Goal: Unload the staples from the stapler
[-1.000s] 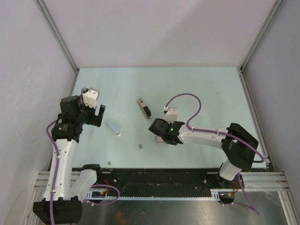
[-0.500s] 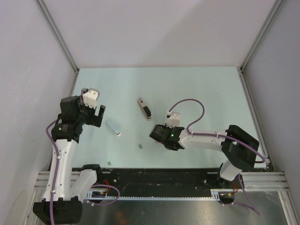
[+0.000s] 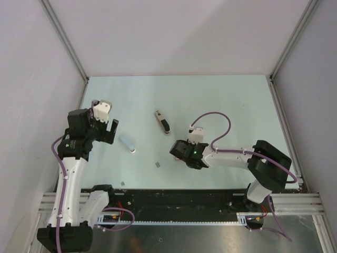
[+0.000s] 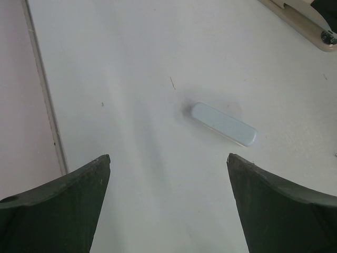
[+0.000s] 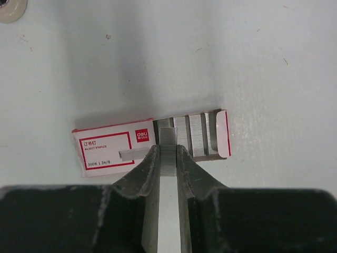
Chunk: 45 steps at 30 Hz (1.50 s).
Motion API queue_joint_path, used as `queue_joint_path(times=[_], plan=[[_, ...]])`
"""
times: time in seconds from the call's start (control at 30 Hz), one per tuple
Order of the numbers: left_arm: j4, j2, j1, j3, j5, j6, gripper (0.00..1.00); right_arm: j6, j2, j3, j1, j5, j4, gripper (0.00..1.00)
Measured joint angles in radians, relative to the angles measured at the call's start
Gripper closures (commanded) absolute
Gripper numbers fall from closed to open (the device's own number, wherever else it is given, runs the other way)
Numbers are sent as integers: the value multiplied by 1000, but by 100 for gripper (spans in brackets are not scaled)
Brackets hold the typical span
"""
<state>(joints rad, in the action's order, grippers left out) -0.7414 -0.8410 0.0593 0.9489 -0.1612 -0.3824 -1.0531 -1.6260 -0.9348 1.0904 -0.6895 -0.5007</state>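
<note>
The stapler (image 3: 162,122), slim, silver-grey with a black top, lies on the table near the middle, apart from both grippers. My right gripper (image 3: 177,151) is to its near right. In the right wrist view it (image 5: 167,149) is shut on a strip of staples (image 5: 168,138), held over the open end of a red-and-white staple box (image 5: 110,147). More staple strips (image 5: 199,135) lie in the box. My left gripper (image 3: 109,129) is open and empty, left of the stapler; its fingers (image 4: 63,205) show wide apart over bare table.
A small pale-blue oblong piece (image 3: 127,143) lies between my left gripper and the stapler, and shows in the left wrist view (image 4: 224,124). A small grey bit (image 3: 158,164) lies nearer the front edge. Walls close in the table on three sides.
My right gripper has moved a little toward the near edge and to the right, away from the stapler. The left arm has hardly moved.
</note>
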Motion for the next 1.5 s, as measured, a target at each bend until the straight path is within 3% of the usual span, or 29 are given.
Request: queue_joint_path(times=[1.2, 1.5], plan=[[-6, 0, 0, -5, -1, 0, 3, 63, -31, 38, -36, 38, 80, 100], [-5, 0, 0, -10, -3, 0, 3, 79, -39, 39, -41, 54, 94, 86]])
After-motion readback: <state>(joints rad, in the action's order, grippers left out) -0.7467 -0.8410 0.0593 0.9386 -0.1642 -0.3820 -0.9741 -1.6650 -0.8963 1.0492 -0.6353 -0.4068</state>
